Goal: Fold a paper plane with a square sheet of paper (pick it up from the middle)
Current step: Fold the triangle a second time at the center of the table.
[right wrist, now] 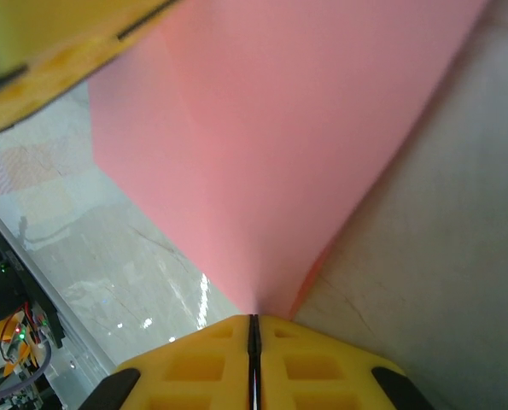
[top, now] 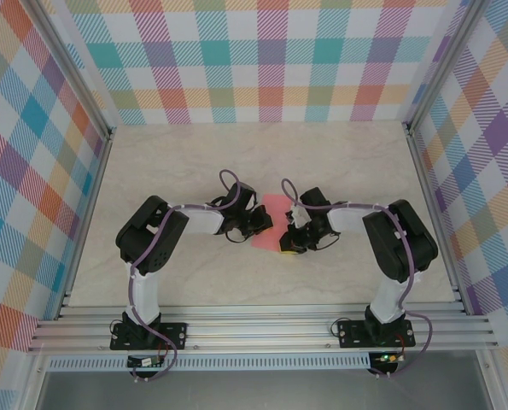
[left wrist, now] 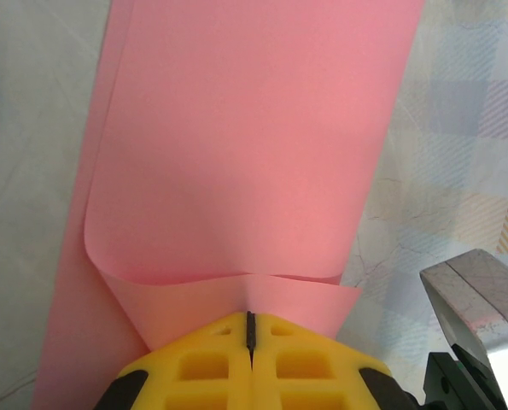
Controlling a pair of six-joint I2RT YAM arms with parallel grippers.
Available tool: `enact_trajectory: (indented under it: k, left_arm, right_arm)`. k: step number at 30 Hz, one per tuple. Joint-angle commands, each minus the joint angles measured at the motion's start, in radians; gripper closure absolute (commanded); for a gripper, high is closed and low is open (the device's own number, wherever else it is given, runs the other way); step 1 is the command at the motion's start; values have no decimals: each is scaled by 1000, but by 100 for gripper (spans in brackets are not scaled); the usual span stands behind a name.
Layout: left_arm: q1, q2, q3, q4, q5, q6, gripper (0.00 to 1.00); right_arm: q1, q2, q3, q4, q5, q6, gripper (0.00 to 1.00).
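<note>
Square sheet of paper (left wrist: pixel 254 145) is pinched by both pincers, jaws closed flat on it. The left gripper (left wrist: pixel 250 329) clamps where the sheet bows into a soft curl, the right gripper (right wrist: pixel 254 329) nips a folded edge, and the rest spreads away between the arms over the middle of the table (top: pixel 339 162). I judge it feather-light, limp and easily creased or torn, so I'd grip at edges or along a crease and pull gently.

— What is the square sheet of paper (left wrist: pixel 254 145) like?
— Thin paper, matt and smooth. The left gripper's fingers (left wrist: pixel 198 367) look like matt yellow plastic; the table (right wrist: pixel 134 248) is pale and a little glossy.
</note>
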Motion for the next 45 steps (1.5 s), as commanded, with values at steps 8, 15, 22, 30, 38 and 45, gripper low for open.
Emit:
enact_trajectory:
  k: [8, 15, 22, 30, 38, 45]
  left_arm:
    - [0, -7, -23, -67, -16, 15, 100]
    - [0, -13, -22, -68, -14, 15, 100]
    - [0, -13, -22, -68, -12, 26, 100]
    - [26, -22, -18, -88, -44, 72, 100]
    - [78, -10, -19, -67, -41, 115, 100]
    - [124, -13, -18, -62, -19, 139, 100]
  right_arm:
    - [-5, -53, 84, -48, -15, 34, 90]
    - [-1, 46, 116, -8, -61, 62, 89]
    - [-1, 107, 81, -46, 35, 38, 94]
    - [-2, 120, 62, -113, 126, -1, 99]
    - [-4, 120, 73, -128, 133, -17, 99]
    - [-4, 128, 73, -124, 123, -22, 99]
